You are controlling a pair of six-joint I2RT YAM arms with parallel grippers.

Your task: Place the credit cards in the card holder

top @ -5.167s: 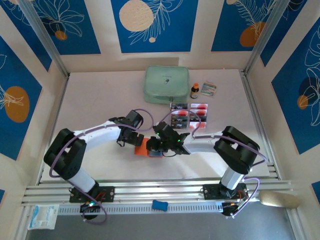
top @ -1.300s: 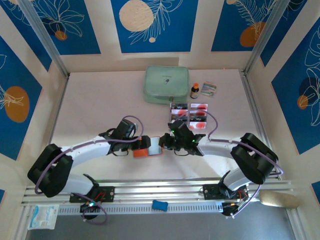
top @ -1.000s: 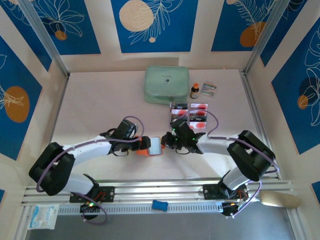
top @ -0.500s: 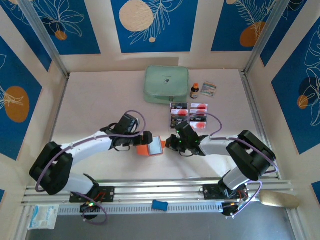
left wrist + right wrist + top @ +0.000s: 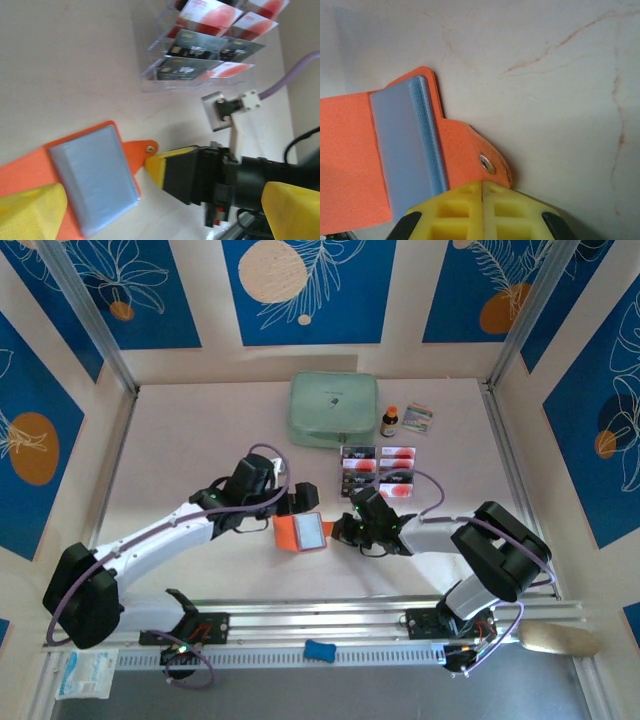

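Holder (image 5: 350, 145) held open, right claw (image 5: 484, 186) pressed together at its tab; left claw (image 5: 297, 502), spread and empty, must next fetch cards (image 5: 192, 45) ahead

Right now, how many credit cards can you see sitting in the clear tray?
8 credit cards, all in the clear tray, two columns of four: left column far, two middle, near; right column far, two middle, near. More may be stacked underneath.

overhead, close wrists, common card holder (image 5: 298, 534)
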